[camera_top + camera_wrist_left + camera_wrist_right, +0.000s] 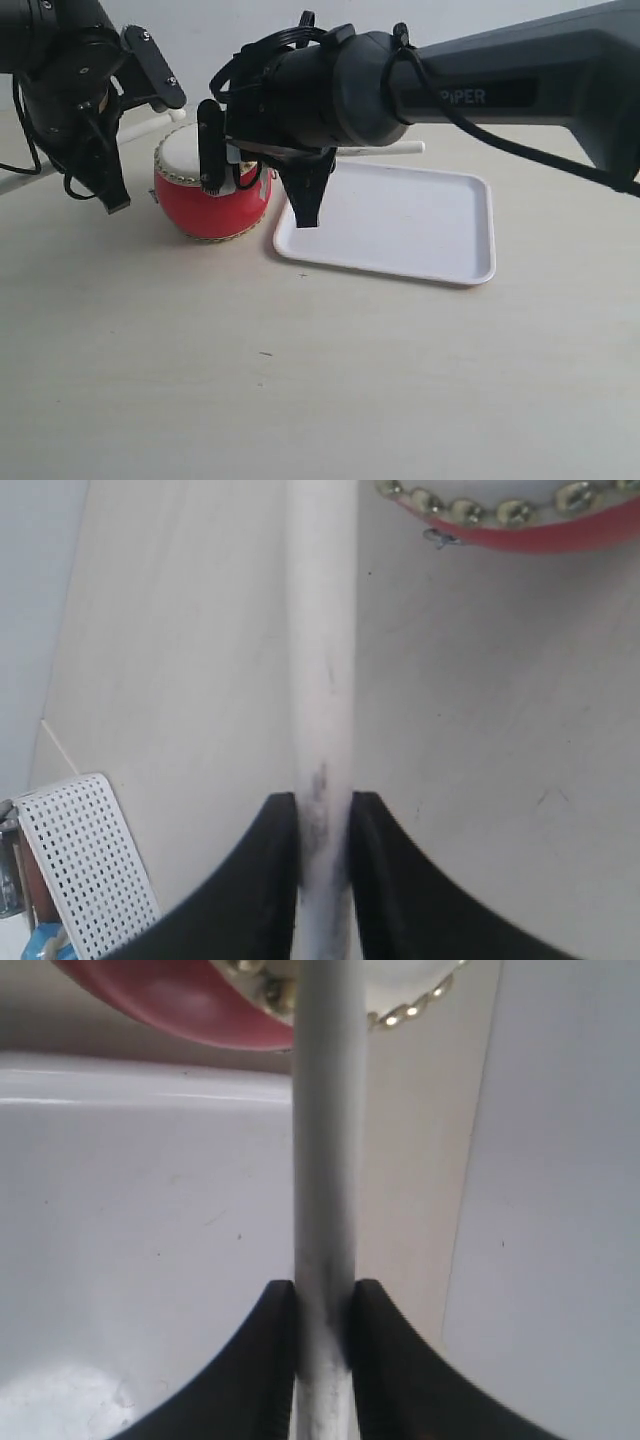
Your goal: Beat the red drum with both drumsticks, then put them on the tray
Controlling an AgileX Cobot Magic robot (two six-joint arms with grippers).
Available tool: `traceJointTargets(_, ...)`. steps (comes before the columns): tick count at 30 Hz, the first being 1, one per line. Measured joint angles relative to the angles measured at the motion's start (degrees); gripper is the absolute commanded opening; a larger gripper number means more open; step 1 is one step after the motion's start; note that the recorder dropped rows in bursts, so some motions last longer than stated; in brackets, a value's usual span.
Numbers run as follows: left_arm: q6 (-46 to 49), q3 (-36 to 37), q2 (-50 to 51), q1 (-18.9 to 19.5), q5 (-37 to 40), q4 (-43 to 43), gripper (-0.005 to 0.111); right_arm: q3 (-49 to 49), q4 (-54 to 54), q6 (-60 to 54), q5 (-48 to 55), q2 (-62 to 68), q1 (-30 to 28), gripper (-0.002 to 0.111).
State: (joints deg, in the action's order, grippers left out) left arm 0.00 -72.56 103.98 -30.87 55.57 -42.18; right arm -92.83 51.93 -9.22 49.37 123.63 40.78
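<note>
Exterior view: pale beige tabletop (300,380), plain white wall (240,20) behind. Left claw (322,805) clamped on one drumstick (322,680), right claw (323,1290) on second drumstick (325,1110); red drum (210,205) between claws, white tray (440,268) beneath right claw.

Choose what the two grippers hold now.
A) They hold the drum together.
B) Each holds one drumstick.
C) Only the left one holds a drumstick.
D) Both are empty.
B: the left gripper pinches one drumstick, and the right gripper pinches the other drumstick.

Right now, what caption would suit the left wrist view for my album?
Left gripper clamps a scuffed drumstick, its far end near the red drum.
</note>
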Motion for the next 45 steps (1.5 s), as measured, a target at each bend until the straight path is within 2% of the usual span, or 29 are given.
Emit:
traceJointTargets(8,0.40,-0.09,5.40,0.00,1.04,0.37,0.000,-6.06,-0.23,2.98,2.46,-0.13,0.00,0.000)
traceJointTargets(12,0.61,-0.09,7.49,0.00,2.95,-2.18,0.000,-6.37,-1.11,2.98,3.00,-0.13,0.00,0.000)
traceJointTargets(18,-2.99,-0.37,7.22,-0.05,5.72,-7.61,0.000,-6.46,-4.75,-1.03,3.96,1.40,0.00,0.000)
traceJointTargets(27,-4.08,-0.70,3.85,-0.05,5.10,-8.05,0.000,-6.46,-6.00,-3.85,6.89,4.03,0.00,0.000)
traceJointTargets(36,-0.50,-0.70,4.98,-0.13,1.65,-0.56,0.000,-7.98,-4.53,-1.57,8.30,4.12,0.00,0.000)
traceJointTargets(45,0.72,-0.70,8.07,-0.13,3.18,0.56,0.000,-12.53,-5.35,-0.03,10.64,1.83,0.00,0.000)
